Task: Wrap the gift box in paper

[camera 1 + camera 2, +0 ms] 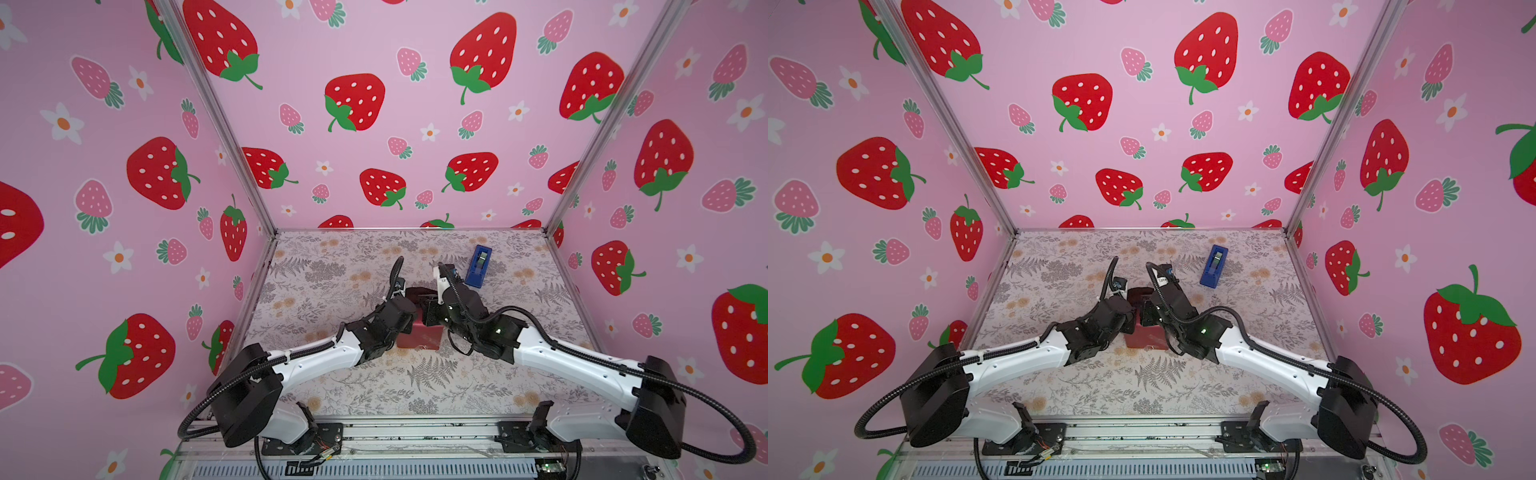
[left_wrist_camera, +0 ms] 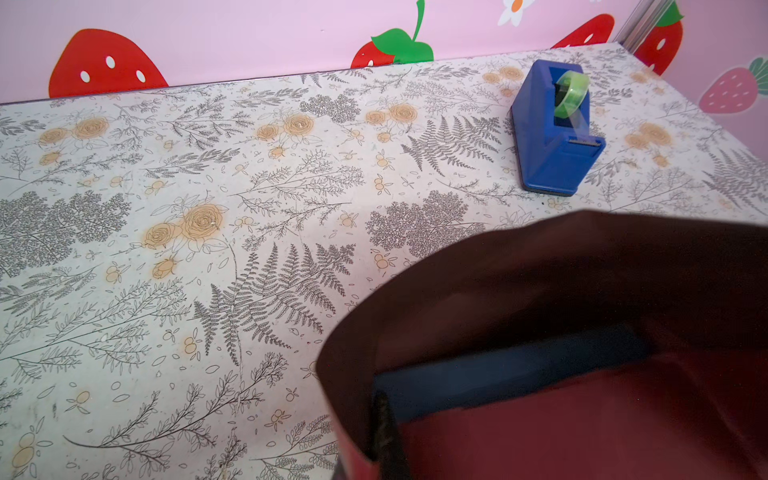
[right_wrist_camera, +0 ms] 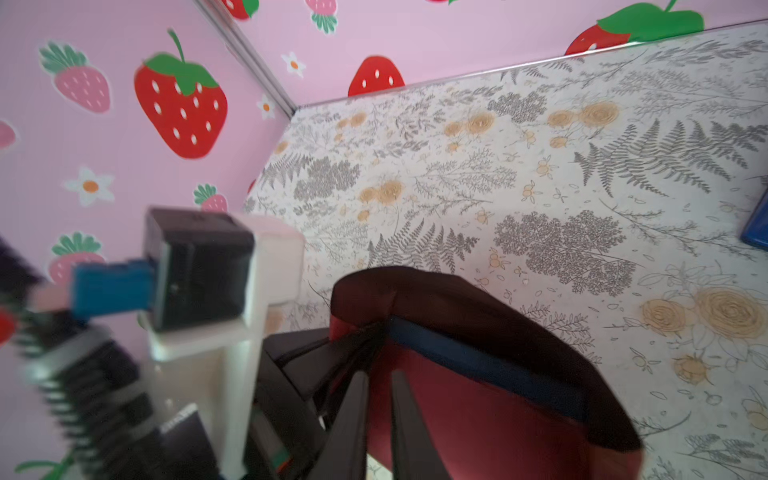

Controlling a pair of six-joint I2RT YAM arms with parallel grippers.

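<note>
Paper (image 2: 540, 270) sits pinched in the shut left end effector (image 2: 382, 419); right end effector (image 3: 379, 376) nearly closed, hold unclear; best fold it snug over gift box (image 2: 511, 374).

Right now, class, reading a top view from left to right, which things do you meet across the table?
White forearm of the left arm → dark maroon paper sheet, folded up → bright blue plastic tape dispenser → white forearm of the right arm.

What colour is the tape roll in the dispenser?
Translucent green; the tape roll shows best in the left wrist view.
</note>
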